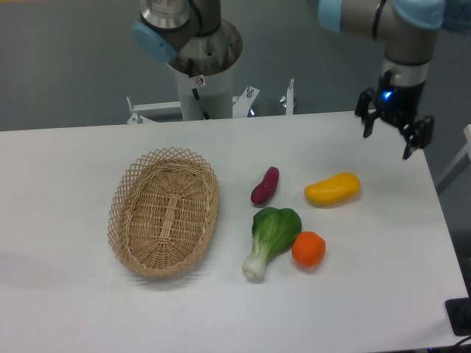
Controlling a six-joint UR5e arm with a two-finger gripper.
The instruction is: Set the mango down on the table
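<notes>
The yellow-orange mango (333,189) lies on its side on the white table (383,279), right of centre, with nothing touching it. My gripper (387,143) hangs in the air well above and to the right of the mango, near the table's far right corner. Its two black fingers are spread apart and hold nothing.
A woven wicker basket (165,211) sits on the left. A purple sweet potato (265,185) lies just left of the mango. A green bok choy (271,232) and a round orange (308,248) rest in front of it. The robot base (200,66) stands behind the table.
</notes>
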